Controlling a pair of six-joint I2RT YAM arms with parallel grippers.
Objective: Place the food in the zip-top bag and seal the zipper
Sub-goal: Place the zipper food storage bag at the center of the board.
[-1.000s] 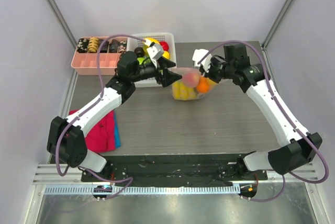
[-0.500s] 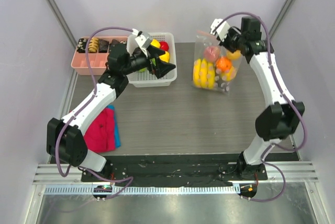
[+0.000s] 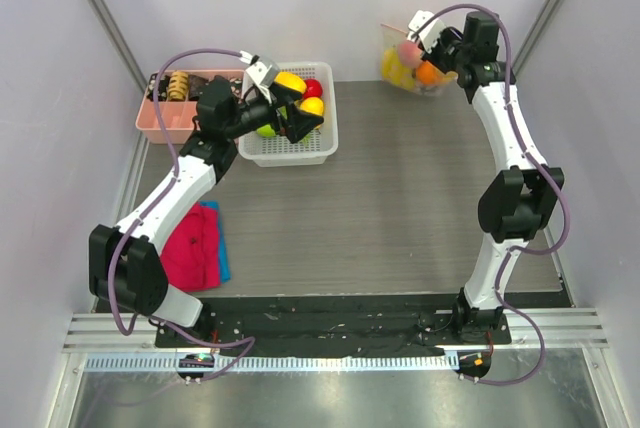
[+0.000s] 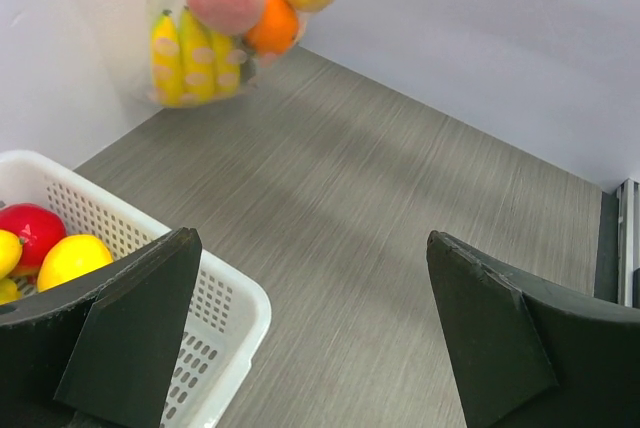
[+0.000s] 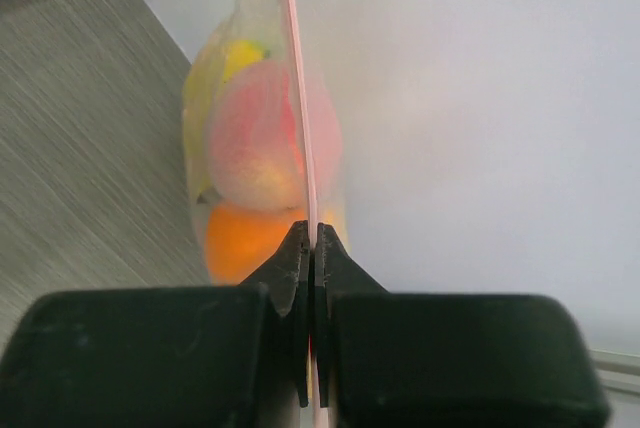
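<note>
The clear zip-top bag (image 3: 408,64) hangs in the air at the back right, near the wall. It holds three yellow bananas, a pink peach, an orange and a yellow piece. My right gripper (image 3: 436,45) is shut on the bag's zipper edge (image 5: 305,148), and the pink strip runs between the jaws (image 5: 312,240). The left wrist view shows the bag (image 4: 222,33) hanging far off. My left gripper (image 3: 305,120) is open and empty (image 4: 310,240) over the right part of the white basket (image 3: 290,154). Yellow, red and green food (image 3: 300,93) lies in the basket.
A pink divided tray (image 3: 165,124) with dark snack pieces stands left of the basket. A red and blue cloth (image 3: 196,248) lies at the left front. Grey walls close in at the back and on both sides.
My right arm has lifted the bag from the table's middle up to the back right corner. My left gripper has drawn back from the bag to over the basket.
</note>
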